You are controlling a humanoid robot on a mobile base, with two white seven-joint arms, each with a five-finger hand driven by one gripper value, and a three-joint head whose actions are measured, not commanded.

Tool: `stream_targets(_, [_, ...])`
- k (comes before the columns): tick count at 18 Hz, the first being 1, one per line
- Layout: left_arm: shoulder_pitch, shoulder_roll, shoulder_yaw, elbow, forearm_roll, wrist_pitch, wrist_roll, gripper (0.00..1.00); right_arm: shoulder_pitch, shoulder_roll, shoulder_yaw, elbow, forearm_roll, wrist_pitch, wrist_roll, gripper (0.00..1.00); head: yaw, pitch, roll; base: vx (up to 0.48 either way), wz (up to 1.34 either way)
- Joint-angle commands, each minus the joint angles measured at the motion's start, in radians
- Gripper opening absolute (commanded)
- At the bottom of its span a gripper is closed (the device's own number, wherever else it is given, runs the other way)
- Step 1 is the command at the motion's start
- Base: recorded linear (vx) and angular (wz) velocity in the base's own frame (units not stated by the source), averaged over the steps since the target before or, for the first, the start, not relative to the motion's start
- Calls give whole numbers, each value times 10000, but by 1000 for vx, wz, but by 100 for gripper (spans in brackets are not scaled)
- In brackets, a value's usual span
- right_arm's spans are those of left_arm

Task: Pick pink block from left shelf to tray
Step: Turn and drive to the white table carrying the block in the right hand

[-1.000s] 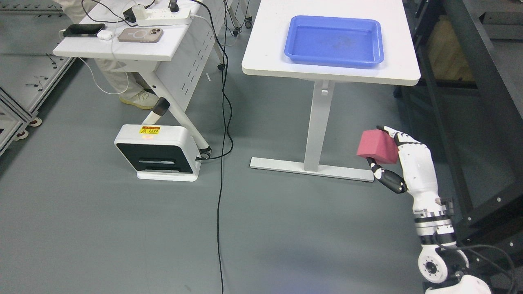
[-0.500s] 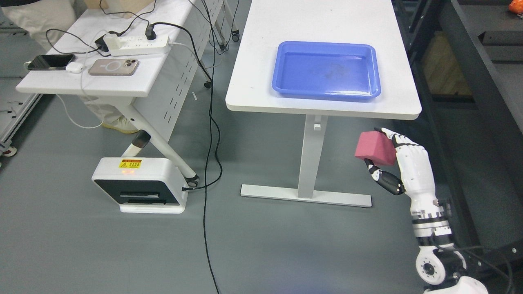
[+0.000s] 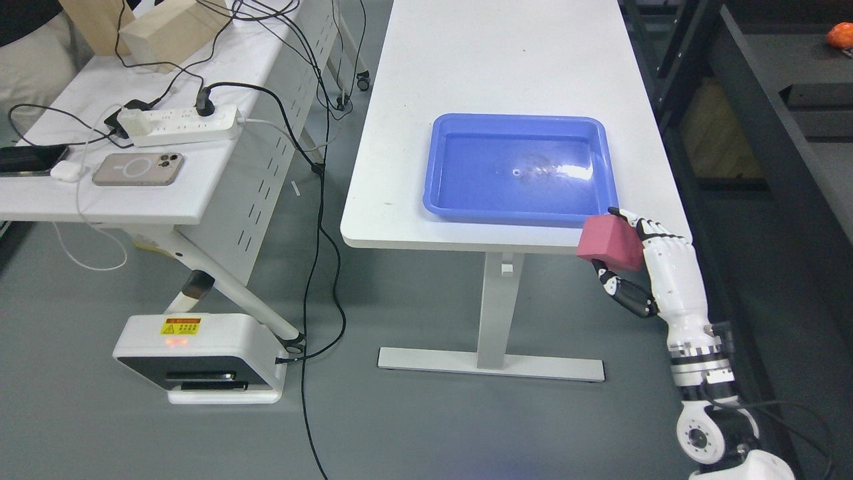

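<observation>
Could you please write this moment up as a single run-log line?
right hand: holding pink block | block: in air at table's near right corner, outside blue tray | tray: empty | left hand: out of view

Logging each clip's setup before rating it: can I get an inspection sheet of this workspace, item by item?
Surface: white rectangular table, bare apart from the tray.
Job's things: shallow blue plastic tray, nothing in it, at the table's near end; pink foam block held in front of the table's near right corner, not yet in the tray.
Clutter: on the white side desk at left, a beige phone, a dark phone, a white earbud case, two wooden blocks.
Grippers: right hand shut on the pink block; left hand not in view.
Cables: white power strip with leads; black cable trailing to the floor.
Surroundings: grey floor, white floor unit, dark racking at right, a seated person's leg at top left.
</observation>
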Motion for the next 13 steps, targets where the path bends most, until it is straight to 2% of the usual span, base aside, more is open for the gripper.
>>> stream_targets(1, [-290,175,0,-174,0,-4,5,100,18,-150,18,0,32,24,6,3,0,0,0,285,-35])
stream_targets(13, [-305,175,0,-174,0,-4,5,100,34,-150,-74,-16,63,24,-25,3,0,0,0,250,38])
